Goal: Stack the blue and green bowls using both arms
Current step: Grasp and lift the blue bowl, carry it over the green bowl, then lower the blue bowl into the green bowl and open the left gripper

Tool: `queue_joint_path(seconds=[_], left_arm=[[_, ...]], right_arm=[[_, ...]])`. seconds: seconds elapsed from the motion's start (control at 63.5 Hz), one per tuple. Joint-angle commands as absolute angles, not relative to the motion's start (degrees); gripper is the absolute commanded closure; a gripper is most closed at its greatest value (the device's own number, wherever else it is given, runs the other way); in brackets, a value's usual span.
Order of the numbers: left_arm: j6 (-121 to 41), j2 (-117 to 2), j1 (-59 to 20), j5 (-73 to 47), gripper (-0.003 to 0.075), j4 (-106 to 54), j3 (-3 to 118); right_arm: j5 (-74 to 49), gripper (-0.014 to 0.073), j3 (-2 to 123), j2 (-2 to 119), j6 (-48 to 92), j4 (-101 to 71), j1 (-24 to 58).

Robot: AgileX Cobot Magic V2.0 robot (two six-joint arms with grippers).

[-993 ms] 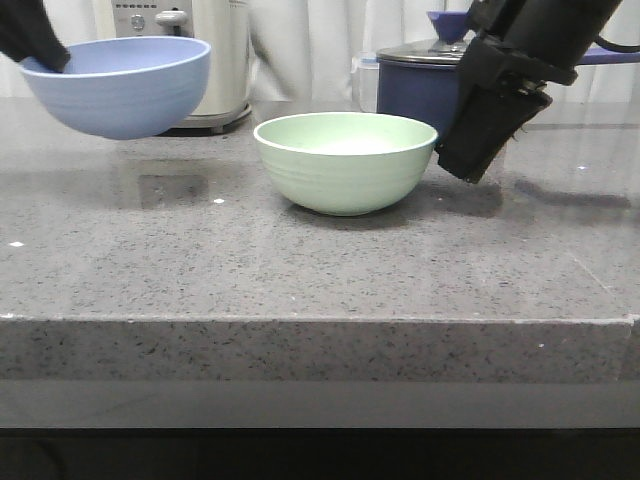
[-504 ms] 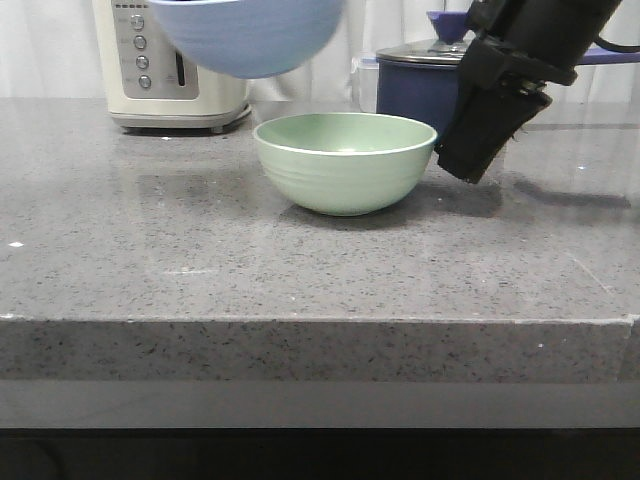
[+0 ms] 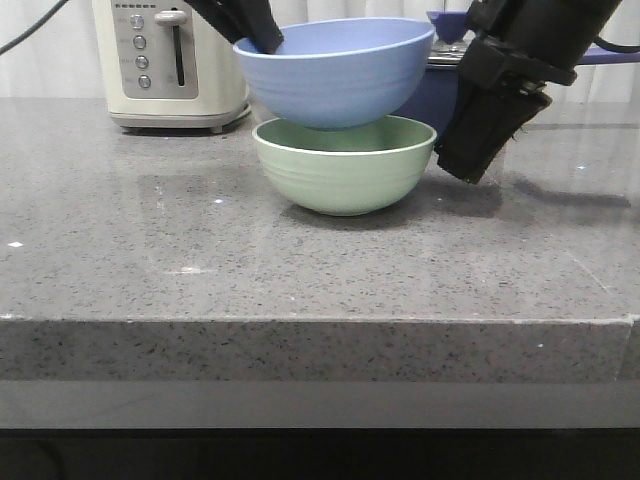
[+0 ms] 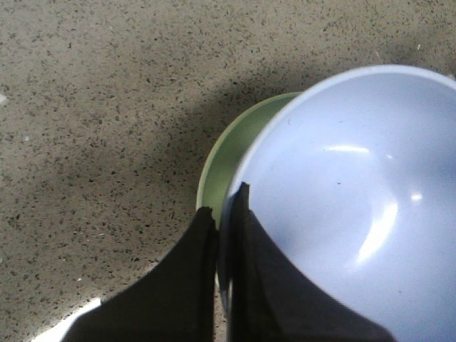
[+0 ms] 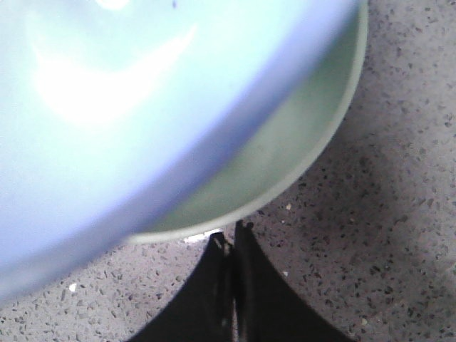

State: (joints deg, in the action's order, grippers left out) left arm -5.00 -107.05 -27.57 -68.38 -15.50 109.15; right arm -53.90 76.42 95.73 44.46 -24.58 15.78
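Front view: the blue bowl hangs directly over the green bowl, its base dipping just inside the green rim. The left gripper pinches the blue bowl's rim at 9 o'clock. The right gripper, fingers pressed together and empty, sits at 3 o'clock beside the green bowl on the counter. A toaster stands at 10 o'clock.

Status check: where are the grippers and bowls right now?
Left gripper pinching blue bowl rim, bowl over green bowl. Right gripper shut, empty, beside green bowl. Path clear.
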Motion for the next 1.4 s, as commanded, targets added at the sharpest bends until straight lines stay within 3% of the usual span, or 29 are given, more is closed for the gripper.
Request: queue_joint_path(seconds=[0.0, 0.756, 0.882, 1.04, 1.135, 1.387], left_arm=[[-4.28, -104.40, -28.68, -65.65, 0.0740, -16.70, 111.27], [-4.28, -106.40, -29.17, -65.96, 0.0733, -16.30, 111.27], [-4.28, -106.40, -29.17, -65.96, 0.0652, -16.30, 111.27], [-4.28, -106.40, -29.17, -66.11, 0.0448, -16.30, 111.27], [-4.28, -106.19, -29.17, -66.11, 0.0372, -16.30, 111.27], [-4.28, -104.06, -29.17, -66.25, 0.0364, -15.40, 112.92]], right_arm=[[-53.12, 0.0657, 77.80, 93.37, 44.90, -26.48, 15.64], [-53.12, 0.0657, 77.80, 93.37, 44.90, -26.48, 15.64], [-53.12, 0.0657, 77.80, 93.37, 44.90, -26.48, 15.64], [-53.12, 0.0657, 77.80, 93.37, 44.90, -26.48, 15.64], [-53.12, 0.0657, 77.80, 93.37, 44.90, -26.48, 15.64], [-53.12, 0.0657, 77.80, 93.37, 44.90, -26.48, 15.64]])
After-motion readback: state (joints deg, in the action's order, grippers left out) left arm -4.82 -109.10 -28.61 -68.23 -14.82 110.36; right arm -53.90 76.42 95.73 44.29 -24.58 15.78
